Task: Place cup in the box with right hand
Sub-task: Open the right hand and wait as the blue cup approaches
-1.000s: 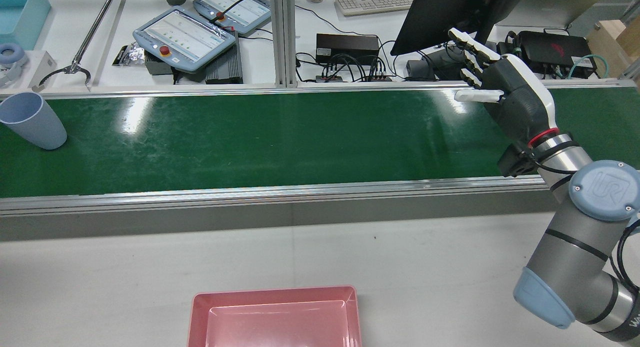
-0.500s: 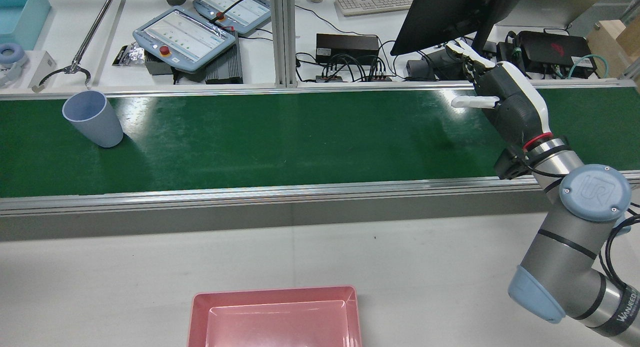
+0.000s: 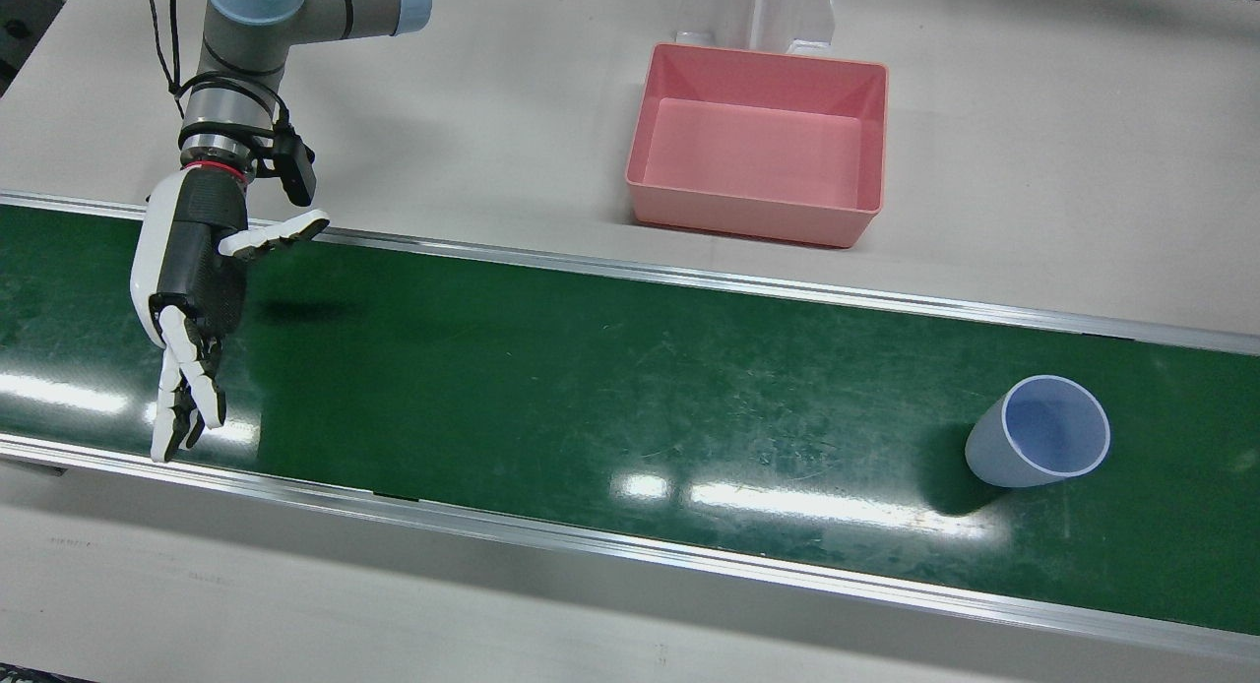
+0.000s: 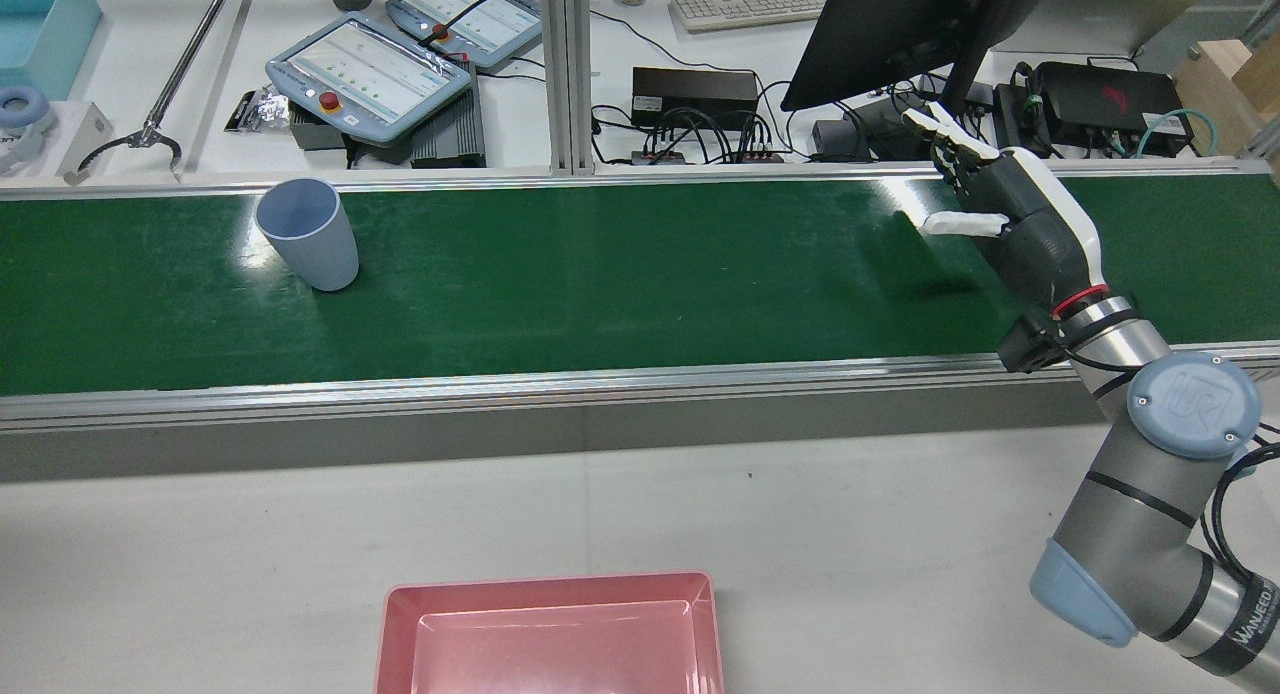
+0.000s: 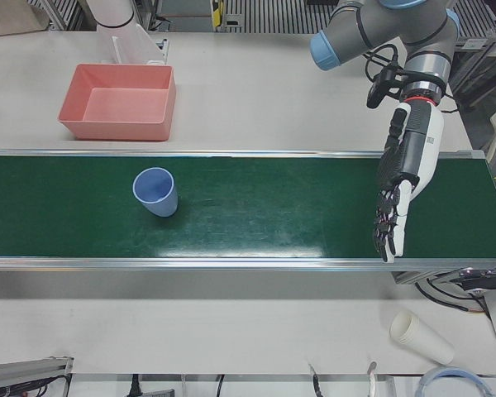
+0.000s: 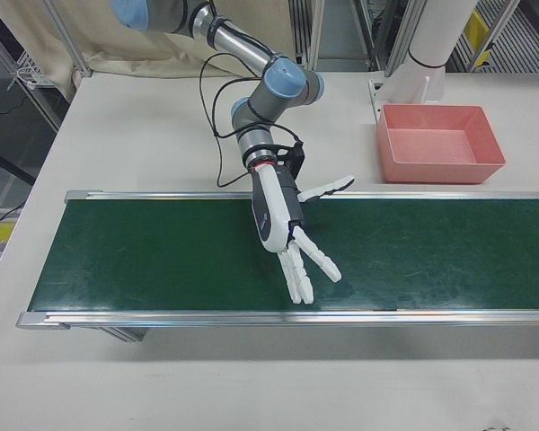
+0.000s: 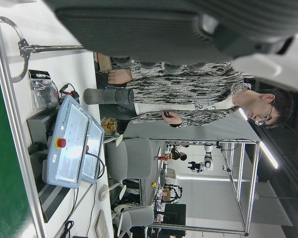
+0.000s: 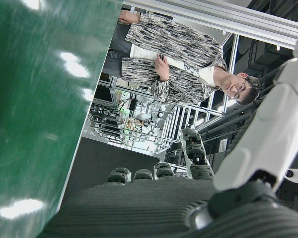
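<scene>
Taken from the rear camera: nearest, at 6 o'clock, the pink box (image 4: 550, 584) sits on the white table with nothing in it; beyond it the green belt (image 4: 620, 274) runs across the whole view. The blue cup (image 4: 308, 236) stands upright on that belt, mouth up, at about 11 o'clock from the box and close to the belt's far rail; nothing touches it. At about 2 o'clock from the box the right hand (image 4: 1020, 229) hangs over the belt's far part, well apart from the cup; its fingers are stretched out and spread, thumb stuck out sideways toward 9 o'clock, holding nothing. The left hand (image 5: 405, 178) shows only in the left-front view, over the belt at 3 o'clock from the cup and well apart from it; its fingers are straight, apart and holding nothing. Farthest, past the belt, a desk carries two teach pendants (image 4: 368, 67) at 11 o'clock, a keyboard (image 4: 750, 4) and a dark monitor (image 4: 890, 29) at 1 o'clock.
</scene>
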You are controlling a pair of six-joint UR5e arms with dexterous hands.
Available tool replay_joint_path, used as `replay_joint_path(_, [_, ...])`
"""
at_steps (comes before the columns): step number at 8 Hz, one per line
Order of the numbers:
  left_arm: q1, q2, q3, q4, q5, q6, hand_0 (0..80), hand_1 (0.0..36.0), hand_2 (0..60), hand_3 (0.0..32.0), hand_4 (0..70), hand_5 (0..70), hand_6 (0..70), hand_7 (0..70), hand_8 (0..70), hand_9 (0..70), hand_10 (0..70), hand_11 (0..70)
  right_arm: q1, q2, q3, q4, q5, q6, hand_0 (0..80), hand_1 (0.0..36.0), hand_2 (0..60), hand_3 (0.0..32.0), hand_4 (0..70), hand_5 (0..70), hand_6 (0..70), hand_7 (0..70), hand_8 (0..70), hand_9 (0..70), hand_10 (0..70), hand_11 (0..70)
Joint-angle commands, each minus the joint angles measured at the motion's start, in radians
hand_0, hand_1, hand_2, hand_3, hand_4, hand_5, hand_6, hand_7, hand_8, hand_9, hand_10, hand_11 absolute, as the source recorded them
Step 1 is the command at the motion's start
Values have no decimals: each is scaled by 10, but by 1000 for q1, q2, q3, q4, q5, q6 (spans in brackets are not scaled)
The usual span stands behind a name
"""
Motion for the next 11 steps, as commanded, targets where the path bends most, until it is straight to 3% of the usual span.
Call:
replay_joint_path(1, [0, 0, -1, 0, 1, 1, 0, 0, 0, 0, 0, 0, 0, 0, 0, 0, 0, 0, 17, -3, -5, 33, -5, 3, 443, 89, 0, 12, 0, 35, 20, 69, 12, 11, 10, 27])
replay_joint_path(2, [0, 0, -1, 0, -1, 1, 0, 0, 0, 0, 0, 0, 0, 0, 0, 0, 0, 0, 18, -4, -5, 33, -5, 4, 455, 95, 0, 48, 0, 36, 17, 72, 12, 10, 9, 25])
replay_joint_path(5, [0, 0, -1, -2, -1, 1, 0, 0, 0, 0, 0, 0, 0, 0, 0, 0, 0, 0, 14, -6, -15, 33, -6, 1, 453, 93, 0, 96, 0, 37, 11, 69, 15, 9, 5, 19])
replay_joint_path(7, [0, 0, -1, 0, -1, 0, 0, 0, 0, 0, 0, 0, 0, 0, 0, 0, 0, 0, -2, -26, -20, 33, -6, -8, 448, 91, 0, 84, 0, 36, 12, 67, 12, 11, 10, 27])
replay_joint_path(8, [0, 0, -1, 0, -1, 1, 0, 0, 0, 0, 0, 0, 0, 0, 0, 0, 0, 0, -11, -27, -23, 35, -6, -10, 446, 92, 0, 56, 0, 35, 15, 64, 12, 11, 11, 28])
replay_joint_path(10, [0, 0, -1, 0, -1, 1, 0, 0, 0, 0, 0, 0, 0, 0, 0, 0, 0, 0, -15, -27, -28, 33, -6, -10, 436, 85, 0, 30, 0, 35, 17, 62, 14, 12, 12, 29])
replay_joint_path(11, [0, 0, -1, 0, -1, 1, 0, 0, 0, 0, 0, 0, 0, 0, 0, 0, 0, 0, -17, -27, -28, 33, -6, -11, 438, 85, 0, 34, 0, 35, 17, 64, 14, 11, 11, 28])
